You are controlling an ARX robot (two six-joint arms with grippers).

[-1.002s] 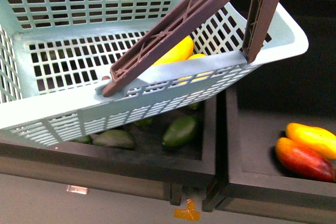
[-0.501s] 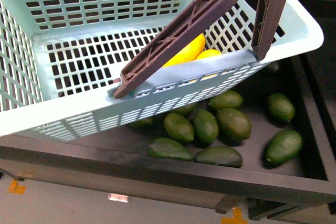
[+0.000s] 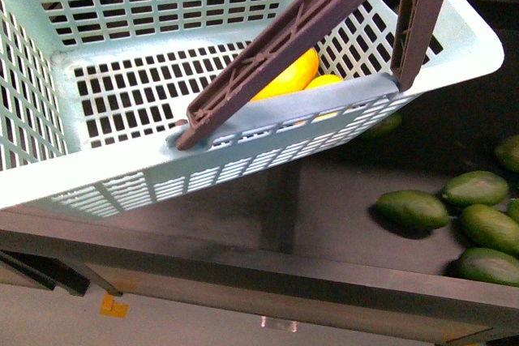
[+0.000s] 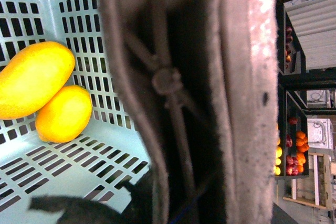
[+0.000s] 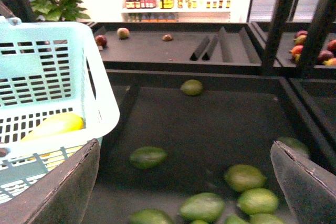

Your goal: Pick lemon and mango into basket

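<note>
The basket (image 3: 268, 131) hangs tilted above a dark bin (image 3: 324, 273), its two brown handles (image 3: 284, 46) raised together and running out of the top of the front view. The mango (image 4: 31, 80) and the lemon (image 4: 64, 114) lie touching each other on the basket's slotted floor. In the left wrist view the handles (image 4: 184, 93) fill the middle at very close range, blurred; the left hand shows only in part at the bottom, clenched on the handles and holding the basket by them. The right hand (image 5: 184, 182) is released, its fingers (image 5: 58, 187) spread wide just beside the basket's rim (image 5: 107, 114), over green fruit (image 5: 148, 157) in the bin.
</note>
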